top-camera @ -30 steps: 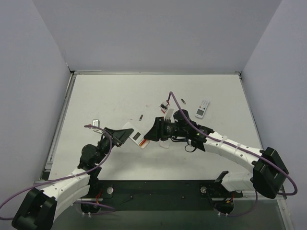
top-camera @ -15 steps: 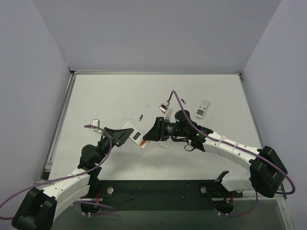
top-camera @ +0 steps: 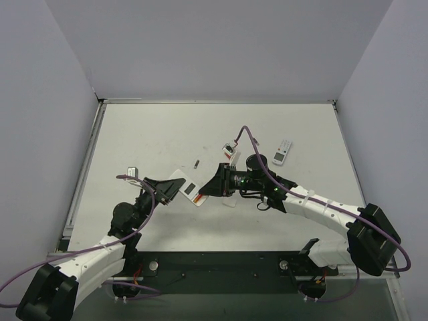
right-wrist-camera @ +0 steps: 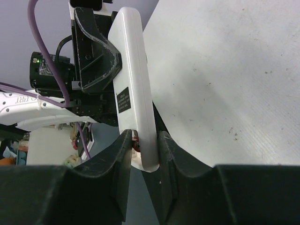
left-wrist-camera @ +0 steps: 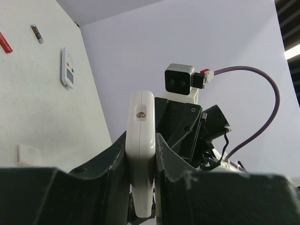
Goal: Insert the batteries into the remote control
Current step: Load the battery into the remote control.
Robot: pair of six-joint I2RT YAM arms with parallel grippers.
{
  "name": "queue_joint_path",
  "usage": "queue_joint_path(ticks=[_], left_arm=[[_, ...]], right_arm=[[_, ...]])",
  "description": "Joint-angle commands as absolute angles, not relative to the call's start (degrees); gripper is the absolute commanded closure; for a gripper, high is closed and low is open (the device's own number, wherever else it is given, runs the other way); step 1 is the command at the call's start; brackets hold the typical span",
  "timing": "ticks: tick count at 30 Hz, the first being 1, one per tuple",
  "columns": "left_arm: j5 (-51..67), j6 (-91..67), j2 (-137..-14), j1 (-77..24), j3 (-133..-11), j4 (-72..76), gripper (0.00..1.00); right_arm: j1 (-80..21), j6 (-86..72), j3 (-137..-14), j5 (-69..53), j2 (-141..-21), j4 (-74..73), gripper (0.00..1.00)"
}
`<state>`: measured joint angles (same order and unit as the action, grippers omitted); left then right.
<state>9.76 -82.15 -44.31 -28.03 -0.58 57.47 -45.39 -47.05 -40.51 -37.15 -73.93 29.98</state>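
The remote control [top-camera: 187,188] is held off the table between both arms, white back with a black label facing up. My left gripper [top-camera: 175,188] is shut on one end; in the left wrist view its white edge [left-wrist-camera: 141,154] stands between the fingers [left-wrist-camera: 112,159]. My right gripper [top-camera: 207,190] is shut across the other end [right-wrist-camera: 136,98]. A red battery [right-wrist-camera: 137,143] sits in the open compartment, pinched between one finger and the remote body; it shows as a red streak in the top view [top-camera: 198,198]. Another red battery [left-wrist-camera: 4,42] lies on the table.
A white-faced remote [top-camera: 283,152] lies at the back right, also in the left wrist view [left-wrist-camera: 68,68]. A dark cylinder lies on the table. A small white cover [top-camera: 229,202] lies under the right arm. Walls enclose the table.
The right wrist has rolled a little, its camera swinging toward the back. The left gripper keeps its hold and the right has just closed on the remote, which has barely moved.
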Motion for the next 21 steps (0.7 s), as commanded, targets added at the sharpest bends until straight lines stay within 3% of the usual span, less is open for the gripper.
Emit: queue_joint_path(ticks=[1,9,18,21], left_arm=[[7.2,-84.5,-42.6,-28.1,3.3,63.2,1.0],[6.1,-86.5,-41.5,-28.1,3.5,63.6,1.0],[4.4,-85.7,-38.9,-28.0,5.1,62.7,1.0],[4.4,-85.4,-38.2,-28.0,5.0,62.2,1.0]], right_arm=[[-45.5,-46.4,-39.1,-38.9,-73.7,33.1,0.88],[-48.9,-38.1,-40.2,-34.7,-73.0,28.2,0.91],[-49.0,-38.1,-39.3,-34.1,-71.7,28.7,0.76],[-48.9,-38.8,-39.1,-33.8,-71.2,28.7,0.76]])
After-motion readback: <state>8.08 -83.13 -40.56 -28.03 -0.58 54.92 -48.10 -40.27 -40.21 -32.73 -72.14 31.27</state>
